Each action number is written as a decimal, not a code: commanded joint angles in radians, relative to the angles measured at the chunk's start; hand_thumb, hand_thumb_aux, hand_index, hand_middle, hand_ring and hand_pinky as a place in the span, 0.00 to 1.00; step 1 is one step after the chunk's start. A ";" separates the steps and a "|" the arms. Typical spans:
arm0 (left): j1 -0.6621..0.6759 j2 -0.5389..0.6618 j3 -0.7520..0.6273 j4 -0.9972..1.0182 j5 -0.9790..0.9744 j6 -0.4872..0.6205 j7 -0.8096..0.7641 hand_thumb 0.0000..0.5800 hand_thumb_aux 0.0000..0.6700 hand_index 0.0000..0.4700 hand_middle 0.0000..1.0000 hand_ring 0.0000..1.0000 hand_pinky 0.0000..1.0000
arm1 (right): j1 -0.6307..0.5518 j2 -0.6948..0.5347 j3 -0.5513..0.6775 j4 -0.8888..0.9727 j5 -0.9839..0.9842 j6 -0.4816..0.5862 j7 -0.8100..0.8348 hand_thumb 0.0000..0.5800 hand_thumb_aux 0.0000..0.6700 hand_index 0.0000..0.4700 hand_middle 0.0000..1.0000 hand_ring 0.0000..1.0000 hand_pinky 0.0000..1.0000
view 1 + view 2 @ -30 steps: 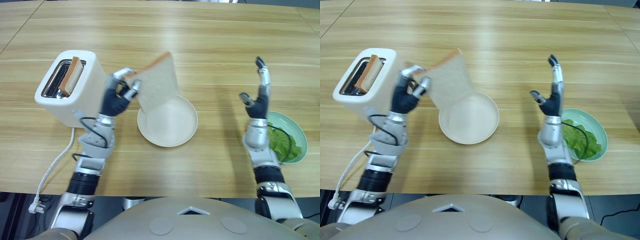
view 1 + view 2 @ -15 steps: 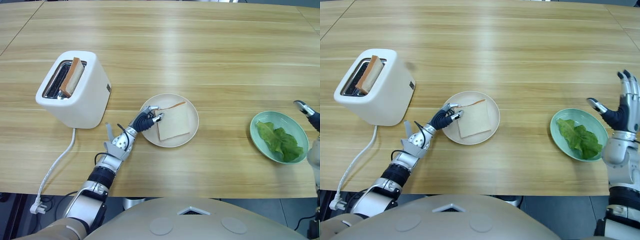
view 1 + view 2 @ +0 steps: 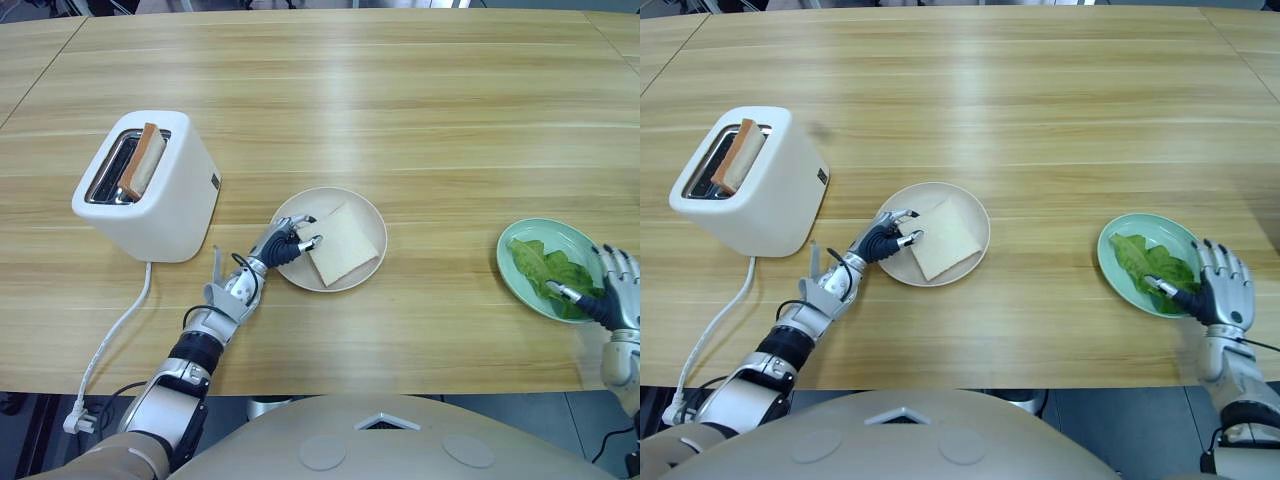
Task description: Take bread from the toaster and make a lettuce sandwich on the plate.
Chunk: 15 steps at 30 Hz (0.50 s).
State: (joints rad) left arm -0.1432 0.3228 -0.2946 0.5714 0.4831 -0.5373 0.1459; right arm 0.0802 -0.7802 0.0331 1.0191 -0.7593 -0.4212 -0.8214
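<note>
A white toaster (image 3: 160,195) stands at the left with one bread slice (image 3: 143,160) upright in its slot. A second bread slice (image 3: 343,243) lies flat on the cream plate (image 3: 372,212) in the middle of the table. My left hand (image 3: 285,243) rests low on the plate's left rim, open, with its fingertips (image 3: 313,240) at the slice's left corner. A green bowl (image 3: 1105,240) with lettuce (image 3: 1145,262) sits at the right. My right hand (image 3: 1218,295) is open with spread fingers at the bowl's near right rim, its thumb pointing at the lettuce.
The toaster's white cable (image 3: 115,330) trails over the table's near edge to a hanging plug (image 3: 75,420). Bare wooden table stretches behind the plate and between the plate and the bowl.
The slice went from held over the plate to lying flat on it, and my left hand sank to the plate's rim. My right hand dropped from raised to the bowl's near rim.
</note>
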 commanded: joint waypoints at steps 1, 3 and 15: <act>0.018 0.018 0.013 -0.054 0.028 0.037 0.019 0.00 0.00 0.00 0.00 0.00 0.00 | -0.018 -0.003 0.056 0.048 -0.009 0.007 -0.060 0.00 0.00 0.00 0.00 0.00 0.00; 0.022 0.024 0.021 -0.074 0.030 0.050 0.024 0.00 0.00 0.00 0.00 0.00 0.00 | -0.021 -0.003 0.082 0.065 -0.007 0.007 -0.073 0.00 0.00 0.00 0.00 0.00 0.00; 0.065 0.051 0.079 -0.260 0.027 0.110 0.029 0.00 0.00 0.00 0.00 0.00 0.00 | -0.028 -0.013 0.141 0.090 0.040 -0.036 -0.121 1.00 1.00 0.98 0.00 0.00 0.00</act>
State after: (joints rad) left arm -0.0911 0.3606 -0.2348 0.3445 0.5039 -0.4475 0.1749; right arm 0.0443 -0.7884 0.1572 1.0940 -0.7312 -0.4487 -0.9429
